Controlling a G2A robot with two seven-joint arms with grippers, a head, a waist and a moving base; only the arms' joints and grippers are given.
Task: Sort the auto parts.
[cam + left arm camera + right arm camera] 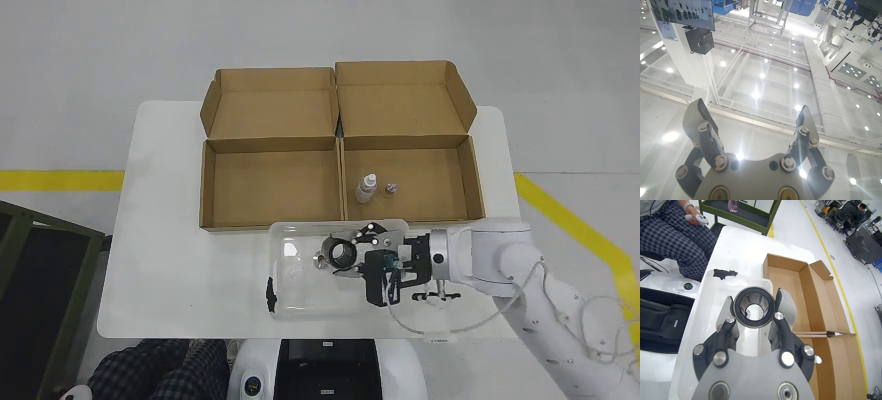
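The step in hand looks like the pick-up stage of one sorting cycle: the right gripper (754, 294) is clenched on a short black-rimmed metal sleeve (754, 306), a bearing by the look of it. The pads press its outer wall from both sides, and its open bore faces the wrist camera. Gripper and sleeve hang over the clear tray (295, 270), above its right half, with the sleeve apparently lifted off the tray floor, though how high is hard to tell. One small metal piece lies in the tray beside the gripper, too tangled with it to name, and a torn black scrap (725, 273) sticks to the tray's near left corner. Just beyond the tray's far edge stand two open cardboard boxes side by side. The left box (270, 185) has a bare floor. The right box (430, 185) holds a small white bottle-shaped part (366, 186) and a tiny dark part (391, 186) beside it, both close to the wall shared with the left box. The left gripper (752, 106) is released, its jaws spread wide with nothing between them, and it points up at the ceiling; its place relative to the tray cannot be told. The next move probably calls for carrying the sleeve over the tray's far rim and the box's front wall. The grip should loosen only once the sleeve is well inside the box. Which box suits it is not evident.
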